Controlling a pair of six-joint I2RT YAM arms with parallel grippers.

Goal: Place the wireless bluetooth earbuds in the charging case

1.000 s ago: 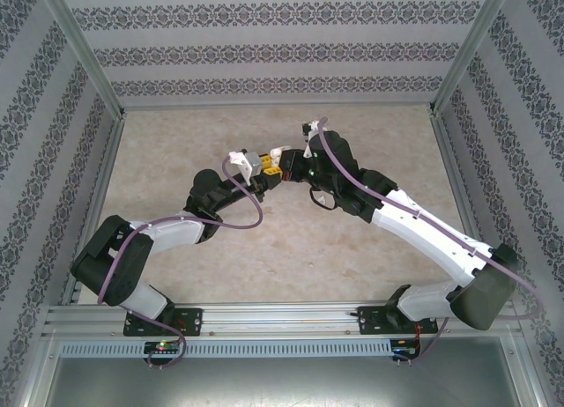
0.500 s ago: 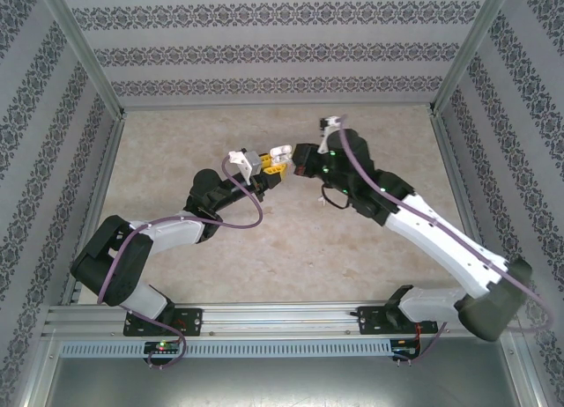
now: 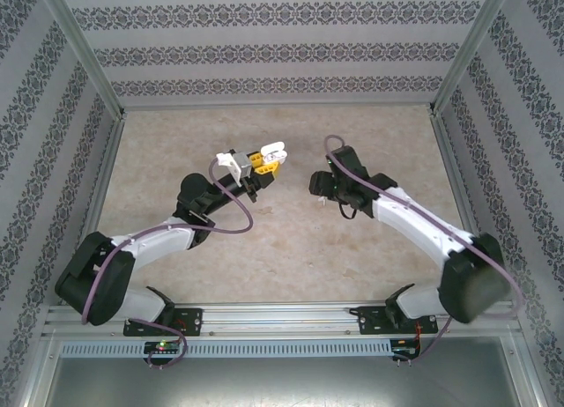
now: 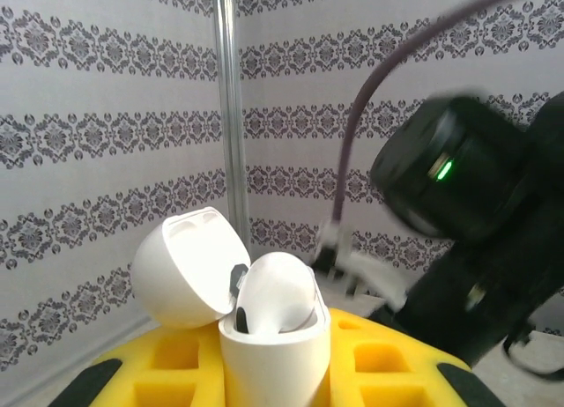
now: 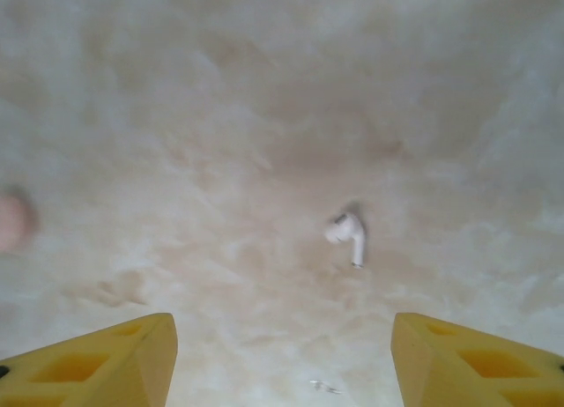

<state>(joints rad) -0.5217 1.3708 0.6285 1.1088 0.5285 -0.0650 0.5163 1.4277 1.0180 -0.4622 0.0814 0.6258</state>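
Claw on right (image 3: 315,183) now clear of case (image 4: 273,358)

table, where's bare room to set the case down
Bare: the far strip of table along the back wall, and the near middle between the left arm and right arm. Crowded: the centre, where the case in the left jaws faces the right jaws, an earbud below them.

The charging case (image 4: 273,363) stood in the left gripper (image 3: 269,159) above the tabletop's (image 3: 282,248) middle, toward the far edge. Under the right gripper (image 5: 282,336), an earbud (image 5: 349,233) lay on the tabletop, perhaps a second earbud (image 5: 13,220) leftward.
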